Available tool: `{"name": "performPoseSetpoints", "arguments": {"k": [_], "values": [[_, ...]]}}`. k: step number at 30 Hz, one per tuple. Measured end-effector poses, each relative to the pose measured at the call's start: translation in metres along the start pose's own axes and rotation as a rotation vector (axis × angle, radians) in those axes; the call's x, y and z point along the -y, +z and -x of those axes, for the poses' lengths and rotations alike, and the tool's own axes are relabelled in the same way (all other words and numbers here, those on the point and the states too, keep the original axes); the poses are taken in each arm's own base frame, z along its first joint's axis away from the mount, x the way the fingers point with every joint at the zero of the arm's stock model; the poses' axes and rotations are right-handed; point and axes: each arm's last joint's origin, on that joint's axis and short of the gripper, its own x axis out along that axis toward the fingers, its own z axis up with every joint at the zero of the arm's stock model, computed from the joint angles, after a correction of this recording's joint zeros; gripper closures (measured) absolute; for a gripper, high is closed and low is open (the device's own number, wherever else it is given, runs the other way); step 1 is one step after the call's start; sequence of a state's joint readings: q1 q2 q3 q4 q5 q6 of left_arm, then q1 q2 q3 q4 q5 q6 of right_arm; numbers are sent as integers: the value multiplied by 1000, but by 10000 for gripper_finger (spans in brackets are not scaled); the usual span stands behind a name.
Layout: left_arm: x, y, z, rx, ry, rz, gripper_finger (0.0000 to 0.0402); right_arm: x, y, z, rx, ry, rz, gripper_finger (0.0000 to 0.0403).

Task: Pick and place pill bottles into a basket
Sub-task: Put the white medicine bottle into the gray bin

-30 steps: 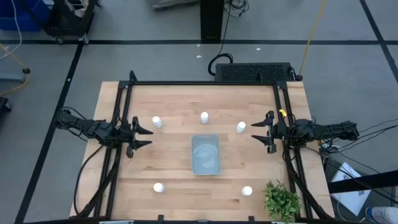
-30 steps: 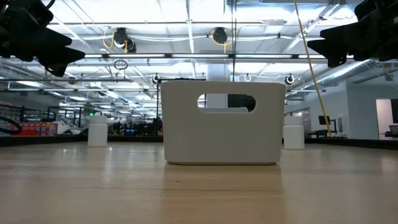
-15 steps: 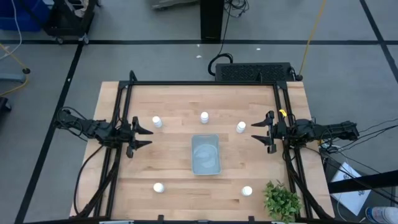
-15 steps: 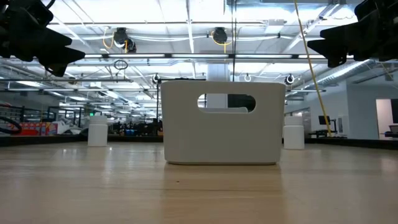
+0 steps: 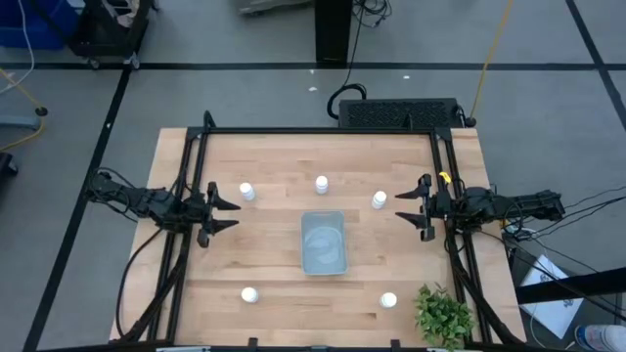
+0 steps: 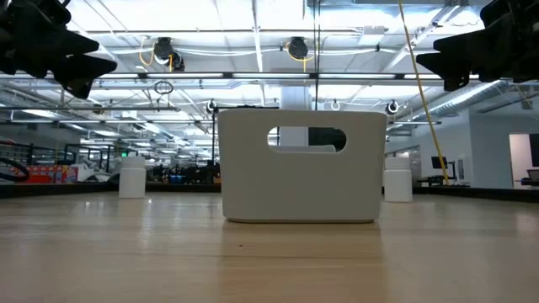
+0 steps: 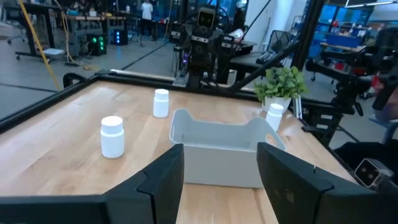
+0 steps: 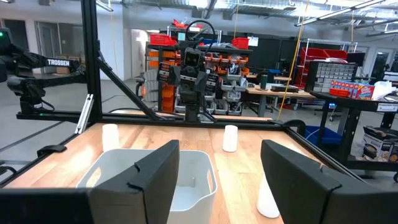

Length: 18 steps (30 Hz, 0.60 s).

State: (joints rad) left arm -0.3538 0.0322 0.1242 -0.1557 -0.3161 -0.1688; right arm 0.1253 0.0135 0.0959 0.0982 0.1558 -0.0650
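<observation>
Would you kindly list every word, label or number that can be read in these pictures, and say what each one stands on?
"TROSSEN": white letters on the other arm, seen across the table in the right wrist view.
Pill bottles: no label readable.
Basket: no text.
Boxes on the shelf in the room behind: print too small to read.

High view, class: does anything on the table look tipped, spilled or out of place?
Nothing stands out. All five pill bottles stand upright on the table, spread around the empty basket. The left gripper and right gripper are open at the sides.
</observation>
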Motion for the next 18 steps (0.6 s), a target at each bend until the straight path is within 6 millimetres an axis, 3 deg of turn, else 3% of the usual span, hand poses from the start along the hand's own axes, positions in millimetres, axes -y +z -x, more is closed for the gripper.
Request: {"name": "performPoseSetpoints", "arguments": {"k": [2, 7, 10, 18], "values": [[0, 1, 0, 14, -2, -10, 192, 0, 0, 0, 0, 0, -24, 181], [1, 10, 0, 103, 6, -61, 192, 0, 2, 0, 22, -4, -302, 182], [2, 19, 2, 195, 16, -136, 192, 2, 9, 0, 103, -42, -335, 180], [4, 38, 8, 392, -33, -51, 192, 4, 12, 0, 167, -108, -404, 181]]}}
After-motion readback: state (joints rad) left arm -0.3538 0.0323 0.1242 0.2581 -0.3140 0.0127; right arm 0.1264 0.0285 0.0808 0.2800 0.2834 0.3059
